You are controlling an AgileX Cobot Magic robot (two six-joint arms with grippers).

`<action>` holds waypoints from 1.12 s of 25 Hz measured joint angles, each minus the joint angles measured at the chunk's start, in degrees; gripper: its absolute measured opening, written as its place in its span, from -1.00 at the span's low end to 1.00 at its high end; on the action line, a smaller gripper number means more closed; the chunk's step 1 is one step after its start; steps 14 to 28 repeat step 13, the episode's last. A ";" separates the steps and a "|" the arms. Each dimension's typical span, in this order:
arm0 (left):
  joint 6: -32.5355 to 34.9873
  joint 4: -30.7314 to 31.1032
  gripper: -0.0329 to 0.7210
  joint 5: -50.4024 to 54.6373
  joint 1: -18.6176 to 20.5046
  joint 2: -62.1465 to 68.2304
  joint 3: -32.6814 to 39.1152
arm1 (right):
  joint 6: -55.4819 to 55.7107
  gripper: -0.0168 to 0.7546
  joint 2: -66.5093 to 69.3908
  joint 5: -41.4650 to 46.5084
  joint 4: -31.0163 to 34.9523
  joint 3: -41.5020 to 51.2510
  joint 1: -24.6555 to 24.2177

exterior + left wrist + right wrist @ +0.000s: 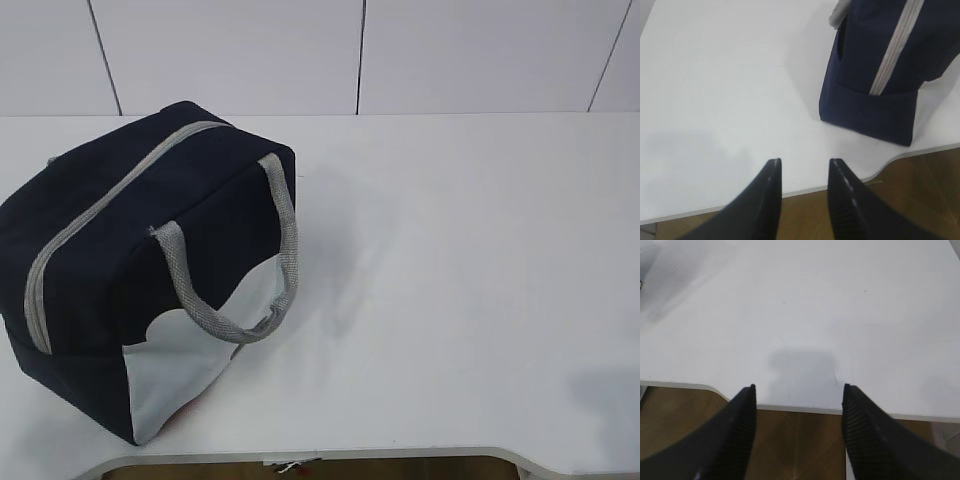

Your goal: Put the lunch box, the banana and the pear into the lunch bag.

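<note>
The navy lunch bag (pixel 130 270) stands at the left of the white table, its grey zipper (pixel 95 215) closed along the top and a grey handle (pixel 240 290) hanging over its white panel. In the left wrist view the lunch bag (pixel 880 75) sits at the upper right, well ahead of my left gripper (pixel 805 162), which is open and empty over the table's front edge. My right gripper (pixel 799 387) is open wider, empty, also at the front edge. The lunch box, the banana and the pear are out of view. Neither gripper shows in the exterior view.
The white table (pixel 470 280) has a curved cut-out at its front edge (pixel 300 462), with brown floor below (pixel 790 440). A white panelled wall (pixel 350 50) stands behind the table.
</note>
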 joint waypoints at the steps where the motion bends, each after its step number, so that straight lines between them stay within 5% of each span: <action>1: 0.00 0.00 -0.27 0.00 0.00 0.00 0.00 | 0.00 0.20 0.00 0.00 0.00 0.00 0.00; 28: 0.00 0.00 -0.27 0.00 0.00 0.00 0.00 | 0.00 0.20 0.00 0.00 0.00 0.00 -0.10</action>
